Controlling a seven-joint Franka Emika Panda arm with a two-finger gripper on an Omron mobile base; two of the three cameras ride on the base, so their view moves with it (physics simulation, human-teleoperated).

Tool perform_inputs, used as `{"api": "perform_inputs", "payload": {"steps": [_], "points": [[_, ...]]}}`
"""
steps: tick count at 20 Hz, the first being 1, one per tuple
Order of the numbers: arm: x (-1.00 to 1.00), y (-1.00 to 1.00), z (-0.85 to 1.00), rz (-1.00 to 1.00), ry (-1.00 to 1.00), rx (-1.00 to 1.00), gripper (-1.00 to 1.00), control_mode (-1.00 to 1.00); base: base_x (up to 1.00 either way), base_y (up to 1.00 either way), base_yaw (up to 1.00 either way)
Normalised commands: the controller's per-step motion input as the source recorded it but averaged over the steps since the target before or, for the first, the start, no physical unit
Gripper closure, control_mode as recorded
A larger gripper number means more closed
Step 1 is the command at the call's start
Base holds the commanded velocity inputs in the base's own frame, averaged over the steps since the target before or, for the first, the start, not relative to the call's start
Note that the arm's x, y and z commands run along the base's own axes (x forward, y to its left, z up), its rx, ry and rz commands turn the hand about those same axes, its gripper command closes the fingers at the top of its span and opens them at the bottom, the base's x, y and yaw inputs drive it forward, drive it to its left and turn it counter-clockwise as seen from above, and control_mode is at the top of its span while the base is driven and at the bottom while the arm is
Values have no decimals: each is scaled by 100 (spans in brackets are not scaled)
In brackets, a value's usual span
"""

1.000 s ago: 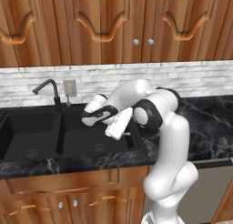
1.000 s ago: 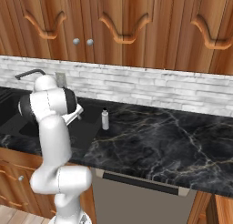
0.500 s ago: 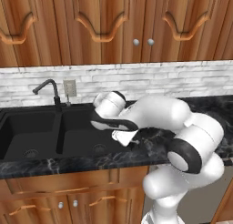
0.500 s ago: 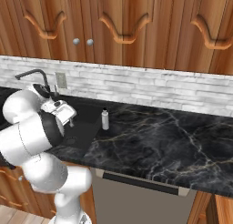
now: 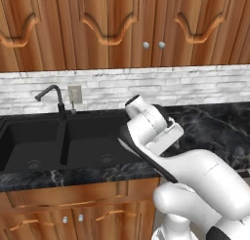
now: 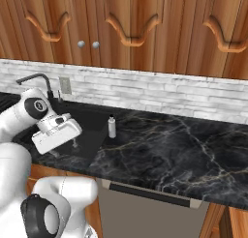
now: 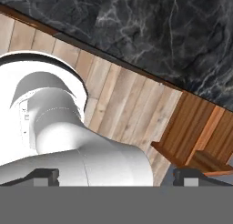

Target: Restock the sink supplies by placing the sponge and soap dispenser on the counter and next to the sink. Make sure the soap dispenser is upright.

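The soap dispenser [image 6: 112, 126], a slim whitish bottle with a dark pump tip, stands upright on the black marble counter [image 6: 169, 155], just right of the sink [image 6: 89, 126]. The double-basin sink [image 5: 62, 145] lies left of my arm in the left base view, with its curved faucet [image 5: 52, 94] behind it. My hand [image 6: 56, 133] hangs at the counter's front edge, turned down and back toward my own base. In the hand view the gripper [image 7: 117, 176] is open, its dark fingertips [image 7: 43, 175] far apart with nothing between them. The sponge is out of view.
Wooden wall cabinets [image 5: 122, 29] hang above a pale brick backsplash [image 6: 160, 92]. A wall outlet [image 5: 74, 93] sits beside the faucet. A dishwasher front [image 6: 145, 213] stands under the counter. The hand view looks down on plank flooring [image 7: 118, 100] and the counter's edge [image 7: 136, 27].
The arm has folded in toward the base, and the hand has swung from over the sink's right side down to the counter's front edge. The soap dispenser has not moved.
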Motion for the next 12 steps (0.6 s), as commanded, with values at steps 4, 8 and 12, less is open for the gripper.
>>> {"api": "perform_inputs", "payload": {"steps": [4, 8, 12], "points": [[0, 7, -1, 0, -1, 1, -100, -100, 0, 0, 0], [0, 0, 0, 0, 0, 0, -100, 100, -90, -48, -16], [0, 0, 0, 0, 0, 0, -100, 100, -62, -80, -43]]}}
